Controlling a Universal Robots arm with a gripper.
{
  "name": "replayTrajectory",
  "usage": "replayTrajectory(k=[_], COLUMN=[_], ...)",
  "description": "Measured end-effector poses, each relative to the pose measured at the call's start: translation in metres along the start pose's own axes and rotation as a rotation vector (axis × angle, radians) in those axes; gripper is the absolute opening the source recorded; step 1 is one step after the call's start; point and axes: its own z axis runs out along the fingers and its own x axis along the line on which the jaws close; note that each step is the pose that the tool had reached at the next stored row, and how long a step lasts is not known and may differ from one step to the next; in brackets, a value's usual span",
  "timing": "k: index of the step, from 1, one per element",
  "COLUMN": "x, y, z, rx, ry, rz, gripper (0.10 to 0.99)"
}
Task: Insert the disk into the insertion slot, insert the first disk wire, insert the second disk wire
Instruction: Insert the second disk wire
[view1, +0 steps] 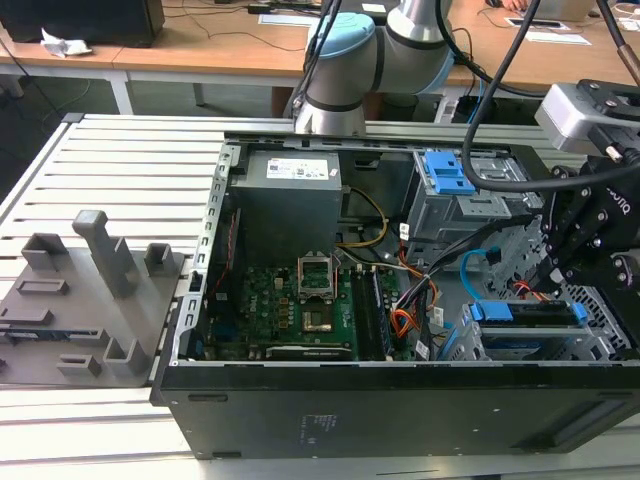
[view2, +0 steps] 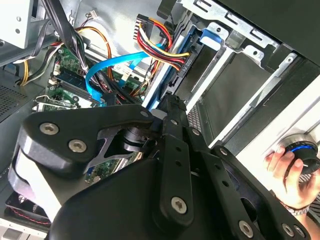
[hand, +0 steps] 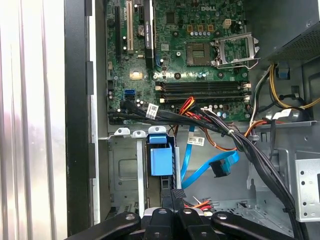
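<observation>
Jaws closed, angled down over the disk in the insertion slot.

You're in a robotics lab or workshop: the open computer case lies on a ribbed aluminium surface, a grey fixture block sits just beside it, the robot arm stands behind it, and wooden office desks run beyond.

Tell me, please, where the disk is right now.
The disk sits in the insertion slot at the exterior view's lower right, just beneath the claw and right of the motherboard.
</observation>
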Motion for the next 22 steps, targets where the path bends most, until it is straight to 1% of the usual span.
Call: replayTrajectory(k=[5, 6, 7, 8, 9, 10, 11, 12, 13, 14, 16, 20, 22], x=[0.0, 0.0, 0.0, 0.0, 0.0, 0.0, 0.0, 0.0, 0.0, -0.0001, 0.0, 0.0001, -0.0014], y=[0.0, 0.0, 0.0, 0.0, 0.0, 0.0, 0.0, 0.0001, 0.0, 0.0, 0.0, 0.0, 0.0], z=[0.0, 0.0, 0.0, 0.0, 0.0, 0.0, 0.0, 0.0001, 0.0, 0.0001, 0.0004, 0.0007, 0.0007], rx=[0.0, 0.0, 0.0, 0.0, 0.0, 0.0, 0.0, -0.002, -0.003, -0.004, -0.006, -0.011, -0.011], ry=[-0.0007, -0.0008, -0.0009, -0.0009, -0.001, -0.0011, -0.0013, -0.0113, -0.0164, -0.0163, -0.0125, 0.0, 0.0001], rz=[0.0, 0.0, 0.0, 0.0, 0.0, 0.0, -0.004, -0.048, -0.078, -0.096, -0.153, -0.306, -0.307], gripper=[0.114, 0.235, 0.235, 0.294, 0.294, 0.361, 0.361, 0.361, 0.361, 0.361, 0.361, 0.361, 0.361])
